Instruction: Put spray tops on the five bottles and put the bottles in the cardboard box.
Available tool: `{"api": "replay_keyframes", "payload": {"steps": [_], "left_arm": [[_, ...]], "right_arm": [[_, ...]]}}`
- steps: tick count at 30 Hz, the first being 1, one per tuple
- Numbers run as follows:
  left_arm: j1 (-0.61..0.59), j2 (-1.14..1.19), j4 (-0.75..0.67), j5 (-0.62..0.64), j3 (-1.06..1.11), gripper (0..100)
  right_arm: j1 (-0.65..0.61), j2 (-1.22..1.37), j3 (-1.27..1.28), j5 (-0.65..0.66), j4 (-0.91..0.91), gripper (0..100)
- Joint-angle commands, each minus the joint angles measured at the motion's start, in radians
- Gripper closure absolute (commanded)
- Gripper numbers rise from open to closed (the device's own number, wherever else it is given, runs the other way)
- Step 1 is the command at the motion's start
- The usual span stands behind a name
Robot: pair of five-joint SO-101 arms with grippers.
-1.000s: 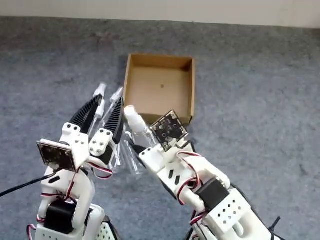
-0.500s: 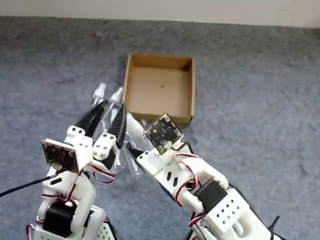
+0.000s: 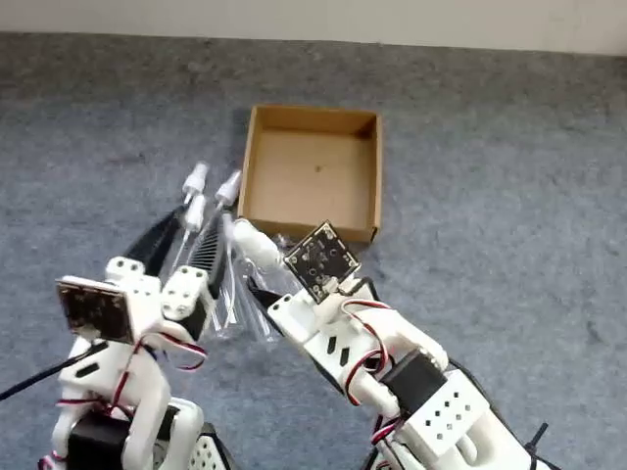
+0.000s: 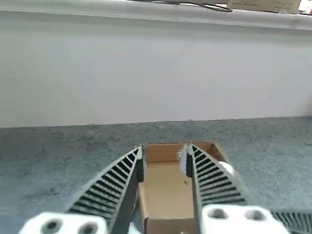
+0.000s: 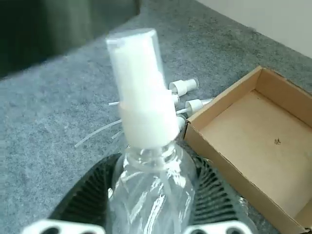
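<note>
The right arm lies low and stretched forward over the counter [image 3: 509, 176]. The right claw [image 5: 152, 209] is clamped on the body of a bottle [image 5: 148, 187] of clear plastic. Its white spray top [image 5: 139, 97] is already on. The bottle sticks out in front of this claw, tilted, with the top pointing away from the wrist. The cardboard box [image 3: 313, 176] stands just ahead of the right claw and a little to its right side, open upward. The top of the held bottle is near the closest corner of the box, but we cannot tell if it touches it. The left arm is beside it, with the wrist raised and the left claw [image 4: 165, 148] pointing forward and slightly down. Its two black fingers [image 3: 211, 250] are apart and hold nothing. In the left wrist view we see the box further ahead, between these fingers. Four loose spray tops [image 3: 196, 179] lie on the counter just in front of the left claw, one of them close to the fingertips. Their thin tubes run back toward the claw. Under both claws, closer to the arm bases, lie more clear bottles [image 3: 235, 308], and we cannot count them.
</note>
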Motion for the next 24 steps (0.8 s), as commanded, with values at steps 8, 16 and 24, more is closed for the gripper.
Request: {"api": "replay_keyframes", "payload": {"steps": [8, 16, 24], "left_arm": [[-0.071, 0.001, 0.084, -0.006, 0.122, 86], [0.111, -0.001, 0.091, -0.18, 0.179, 80], [0.154, 0.007, 0.084, -0.181, 0.191, 71]], "right_arm": [[0.271, 0.119, -0.26, 0.012, -0.113, 99.5], [0.211, 0.565, -0.653, 0.005, -0.11, 99.5], [0.084, 0.811, -0.849, -0.077, -0.105, 99.5]]}}
